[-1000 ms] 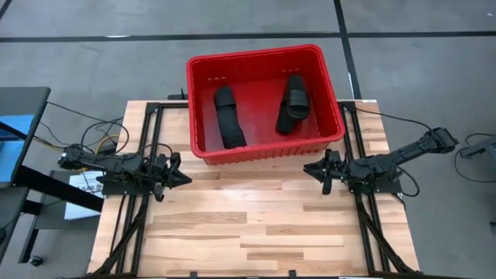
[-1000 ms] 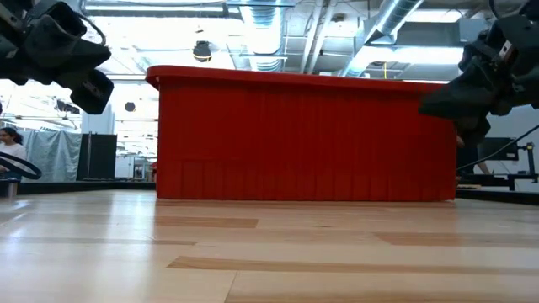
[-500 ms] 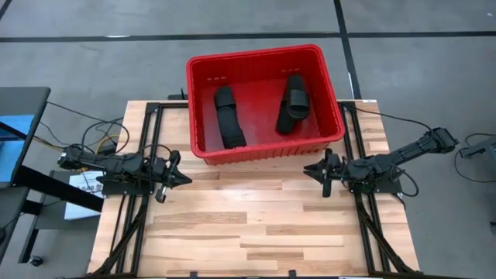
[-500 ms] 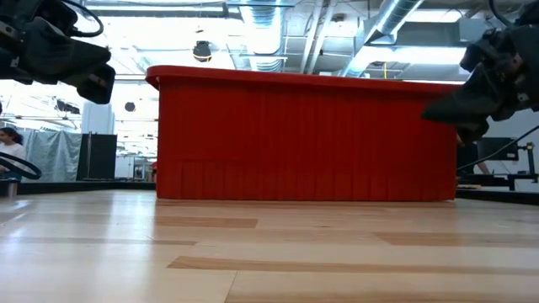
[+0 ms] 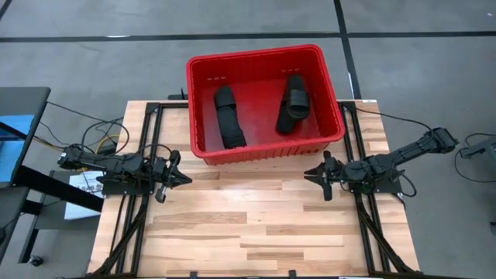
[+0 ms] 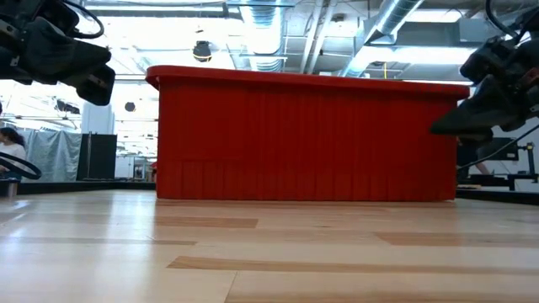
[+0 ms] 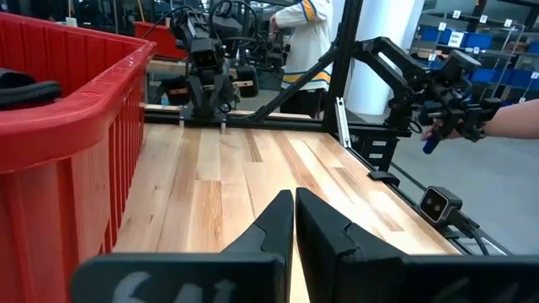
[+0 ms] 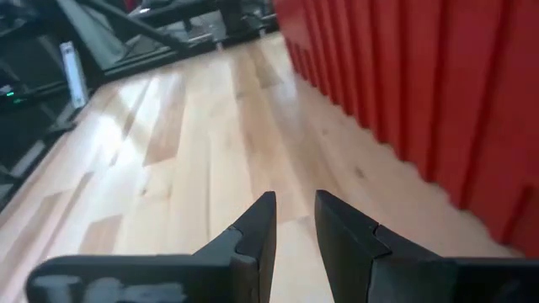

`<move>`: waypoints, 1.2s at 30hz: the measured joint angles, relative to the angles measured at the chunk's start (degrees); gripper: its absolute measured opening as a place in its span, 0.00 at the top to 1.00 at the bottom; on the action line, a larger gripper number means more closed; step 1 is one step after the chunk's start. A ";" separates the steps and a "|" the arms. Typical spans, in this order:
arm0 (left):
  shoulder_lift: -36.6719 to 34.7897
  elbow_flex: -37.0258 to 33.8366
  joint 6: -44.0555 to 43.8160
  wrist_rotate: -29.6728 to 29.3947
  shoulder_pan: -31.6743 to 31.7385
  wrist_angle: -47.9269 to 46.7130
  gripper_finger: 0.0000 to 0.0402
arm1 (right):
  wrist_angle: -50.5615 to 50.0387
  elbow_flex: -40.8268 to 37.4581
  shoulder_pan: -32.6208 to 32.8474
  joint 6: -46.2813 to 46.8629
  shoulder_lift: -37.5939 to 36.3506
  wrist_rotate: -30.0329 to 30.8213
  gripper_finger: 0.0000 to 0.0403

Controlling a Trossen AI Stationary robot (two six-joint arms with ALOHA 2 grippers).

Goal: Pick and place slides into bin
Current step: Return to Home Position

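Status as read from my console: loading looks finished. From above, the slides (image 5: 229,116) lie on the floor of the bin (image 5: 267,149), one dark run along its left half and a second clump (image 5: 294,103) toward its right wall. The bin sits at the far edge of the table (image 5: 256,225), and I find no sandal on the wood. In my judgement, all that is left is parking the arms.

My left gripper (image 5: 177,178) hangs over the table's left side, near the bin's near-left corner but clear of it. Its wrist camera shows the fingers pressed together with nothing between them. My right gripper (image 5: 311,173) mirrors it on the right side, near the bin's near-right corner. Its wrist camera shows the fingers parted by a narrow gap, empty, with the bin's ribbed wall alongside.

Limitations: I cannot tell four sandals apart. Each dark mass may be two, end to end or overlapped, but the outlines merge. The level camera sees only the bin's front wall, so the contents are hidden there, and both arms are cropped at its upper corners. The left wrist camera catches one black edge above the rim and nothing more. A person (image 7: 303,21) stands in the room beyond the table, partly cut off.
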 joint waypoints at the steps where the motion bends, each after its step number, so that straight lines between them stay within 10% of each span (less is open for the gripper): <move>1: 0.00 0.00 0.00 -0.02 0.00 0.00 0.98 | -0.02 0.00 0.00 -0.02 0.00 -0.65 0.81; 36: 0.00 -0.04 -0.31 -0.11 0.00 -0.02 0.98 | -0.07 0.00 -0.02 0.00 0.00 -1.58 0.81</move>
